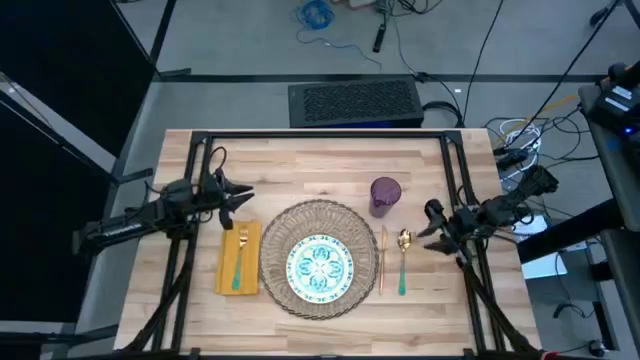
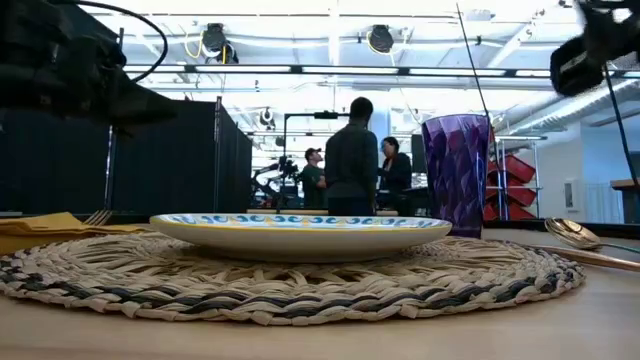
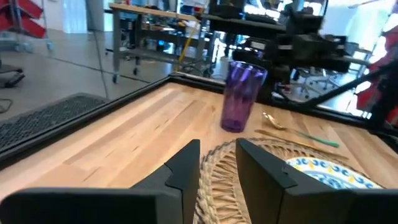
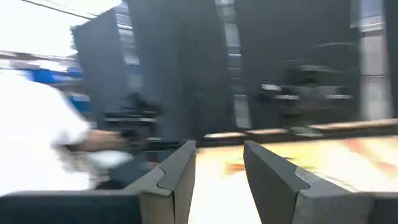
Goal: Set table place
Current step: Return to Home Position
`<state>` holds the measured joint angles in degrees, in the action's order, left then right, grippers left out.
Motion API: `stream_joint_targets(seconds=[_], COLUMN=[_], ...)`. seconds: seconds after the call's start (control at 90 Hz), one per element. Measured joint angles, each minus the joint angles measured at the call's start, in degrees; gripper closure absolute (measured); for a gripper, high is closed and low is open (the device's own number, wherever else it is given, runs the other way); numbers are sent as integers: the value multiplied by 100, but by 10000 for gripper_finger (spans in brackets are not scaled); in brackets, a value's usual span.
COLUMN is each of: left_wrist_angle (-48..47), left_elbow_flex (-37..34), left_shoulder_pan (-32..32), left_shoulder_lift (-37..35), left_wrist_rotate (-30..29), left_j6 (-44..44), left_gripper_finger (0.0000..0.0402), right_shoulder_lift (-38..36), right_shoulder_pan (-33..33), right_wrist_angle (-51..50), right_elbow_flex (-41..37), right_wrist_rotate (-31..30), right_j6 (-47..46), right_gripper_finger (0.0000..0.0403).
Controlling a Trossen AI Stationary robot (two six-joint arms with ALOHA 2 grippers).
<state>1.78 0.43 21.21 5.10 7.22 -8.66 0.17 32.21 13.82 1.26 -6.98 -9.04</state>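
Observation:
A round woven placemat point(image 1: 318, 259) lies mid-table with a white plate with a teal pattern point(image 1: 320, 265) resting on it. To its left, a yellow napkin point(image 1: 240, 258) lies flat with a teal-handled fork point(image 1: 240, 255) on top. A knife point(image 1: 383, 258) and a spoon point(image 1: 403, 262) lie right of the placemat. A purple cup point(image 1: 385, 195) stands upright beyond them. My left gripper point(image 1: 240, 197) hovers open above the table just beyond the napkin's far end, nothing between its fingers point(image 3: 217, 168). My right gripper point(image 1: 430, 232) hovers open just right of the spoon's bowl, also with nothing between its fingers point(image 4: 217, 168).
Black metal rails point(image 1: 320, 137) frame the wooden table point(image 1: 300, 175). Bare wood lies along the far side and near the front edge. In the low view people point(image 2: 352, 160) stand in the room behind the table. A dark mat point(image 1: 355, 102) lies on the floor beyond the far edge.

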Motion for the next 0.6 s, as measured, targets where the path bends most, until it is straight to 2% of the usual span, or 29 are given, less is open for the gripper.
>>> stream_joint_targets(seconds=[0.078,0.178,0.267,0.456,0.6], left_wrist_angle=[48,47,43,-29,-6], left_elbow_flex=[0,0,0,0,0], left_shoulder_pan=[79,114,123,122,123], left_shoulder_lift=[0,0,0,31,33], left_wrist_rotate=[11,84,91,-189,-525], left_j6=[-42,-1,3,42,-827], left_gripper_finger=[314,314,314,314,314], right_shoulder_lift=[-1,-1,14,119,122], right_shoulder_pan=[6,4,-4,-68,-76], right_wrist_angle=[-72,-664,-1486,-1410,-1390], right_elbow_flex=[6,6,6,19,19], right_wrist_rotate=[568,693,578,273,47], right_j6=[-82,-91,-219,784,-109], right_gripper_finger=[280,280,280,280,280])
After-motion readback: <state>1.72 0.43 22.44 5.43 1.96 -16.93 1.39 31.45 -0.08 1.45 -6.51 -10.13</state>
